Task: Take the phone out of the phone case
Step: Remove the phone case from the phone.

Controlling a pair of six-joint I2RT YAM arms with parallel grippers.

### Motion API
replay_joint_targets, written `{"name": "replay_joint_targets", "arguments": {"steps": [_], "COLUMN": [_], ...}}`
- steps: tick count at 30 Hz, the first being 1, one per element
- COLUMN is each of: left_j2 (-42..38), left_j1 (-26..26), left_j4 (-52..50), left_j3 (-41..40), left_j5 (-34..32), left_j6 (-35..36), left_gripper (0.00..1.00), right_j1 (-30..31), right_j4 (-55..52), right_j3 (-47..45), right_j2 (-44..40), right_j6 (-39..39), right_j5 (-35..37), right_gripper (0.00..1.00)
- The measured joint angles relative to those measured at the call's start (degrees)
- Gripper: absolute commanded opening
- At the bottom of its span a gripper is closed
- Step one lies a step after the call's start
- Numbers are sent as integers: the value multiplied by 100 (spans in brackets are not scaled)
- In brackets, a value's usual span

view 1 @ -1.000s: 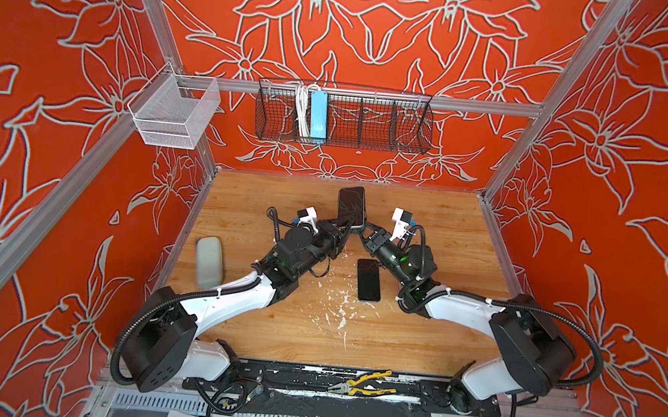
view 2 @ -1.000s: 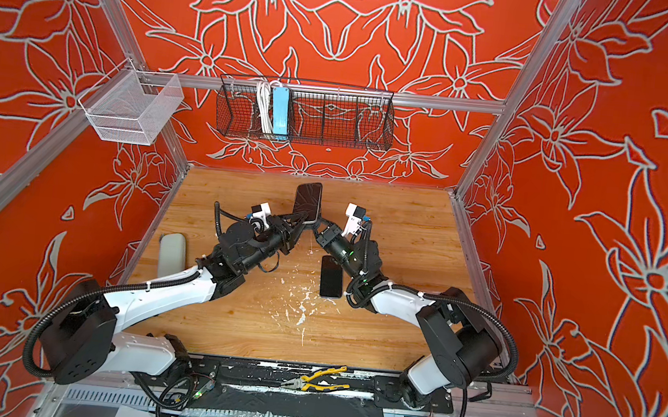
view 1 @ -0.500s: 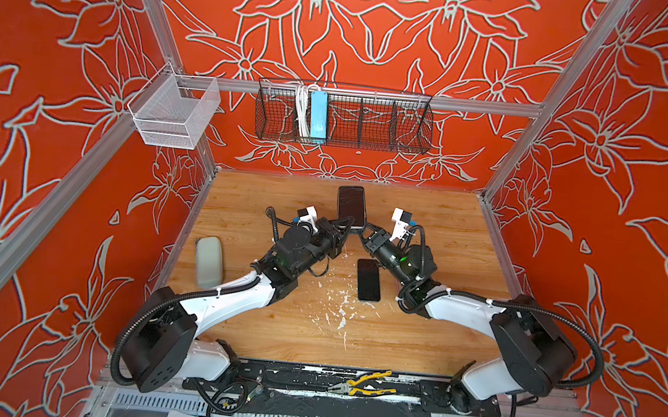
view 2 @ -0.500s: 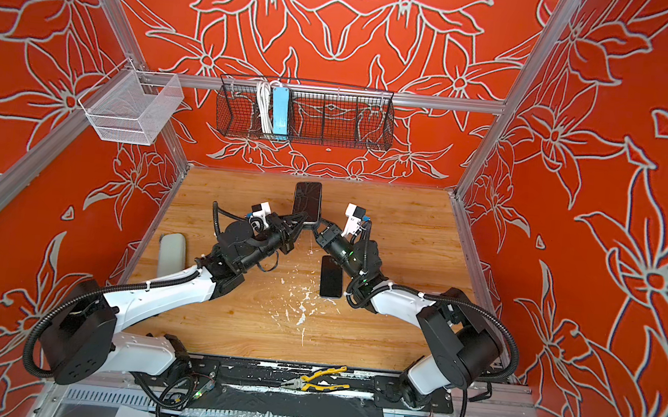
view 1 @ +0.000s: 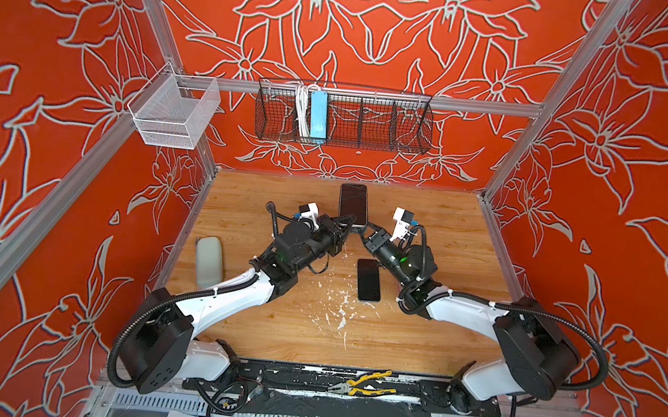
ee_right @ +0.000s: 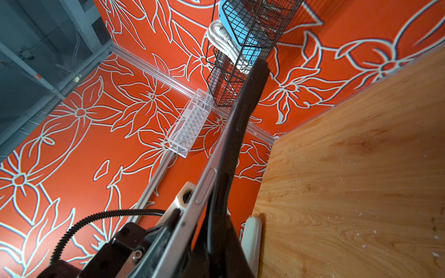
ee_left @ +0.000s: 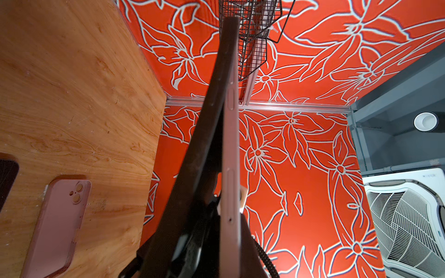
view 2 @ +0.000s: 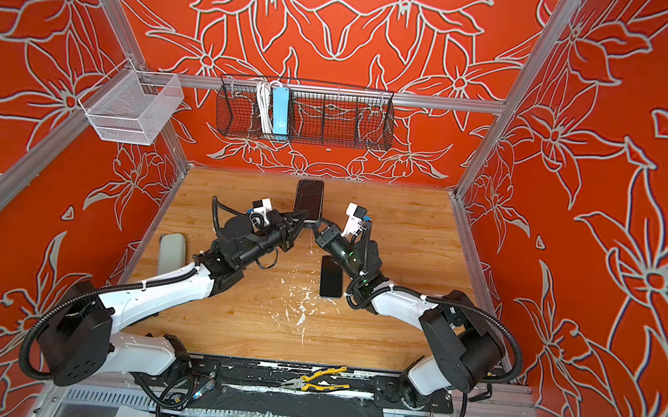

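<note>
Here left fingers (view 1: pixel 346 220) and right fingers (view 1: pixel 368 230) pinch the phone (view 1: pixel 352 205); phone case (ee_left: pixel 57 226) lies apart below.

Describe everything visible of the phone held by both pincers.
The phone is a slim, rounded-corner slab with a dark glossy screen facing the top cameras and a pale metallic edge bearing long buttons and a pinhole. No case shows on it. It is held off the table, left pincer and right pincer shut on its near end.

Phone case (ee_left: pixel 57 226) and dark slab (ee_left: pixel 7 178), partly outside left wrist view
</note>
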Motion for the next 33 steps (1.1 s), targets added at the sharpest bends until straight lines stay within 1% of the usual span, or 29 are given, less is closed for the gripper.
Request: {"name": "replay_joint_targets", "arguments": {"steps": [12,33], "left_j2": [-120,-131], "left_j1": [4,11], "left_j4": [-210,-188], "left_j3": [0,-52], "left_j5": [39,116], "left_j6": [-136,-199], "left_gripper": [0,0], "right_j1": [76,59], "right_j4": [-544,-737], "right_j3": [2,2], "right_j2": [-87,-118], "right_j6": [-601,-870], "right_j5": [232,391], "right_gripper": [4,4]}}
